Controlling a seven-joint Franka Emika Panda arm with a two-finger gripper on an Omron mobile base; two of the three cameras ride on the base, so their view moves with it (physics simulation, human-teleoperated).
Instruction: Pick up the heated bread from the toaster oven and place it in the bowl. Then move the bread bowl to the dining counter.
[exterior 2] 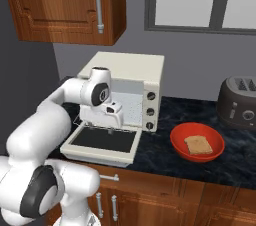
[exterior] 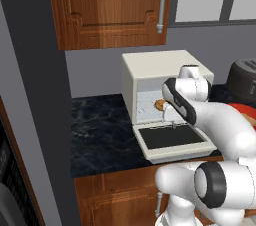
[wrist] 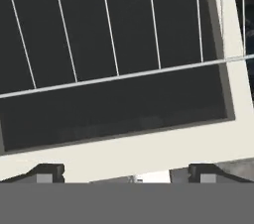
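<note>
Hanging over the dropped-down dark-glass door (wrist: 114, 44) of the toaster oven (exterior 2: 131, 70), the gripper (wrist: 124, 173) has its two dark fingertips (wrist: 45, 172) spread wide with nothing between them (the hand view looks straight down past them onto the door's glass, with thin wire rack lines crossing over it). Below the tips lies the door's cream frame, and the door's far right edge meets the dark marbled counter (exterior: 100, 125).

Behind the hand, inside the oven's perforated white cavity, a small golden-brown piece of bread (exterior: 159, 104) sits on the rack, just beyond the wrist in the left base view and partly hidden by it. The oven's knobs (exterior 2: 150, 111) run down its front panel beside the hand.

Off to the hand's right on the same counter rests the red bowl (exterior 2: 197, 142), well apart from the gripper, holding a flat square slice of toast (exterior 2: 198, 144). Farther right stands a dark rounded toaster (exterior 2: 240, 101). Above the hand hangs a wooden wall cabinet (exterior: 110, 5) with a metal handle (exterior: 162, 2).
</note>
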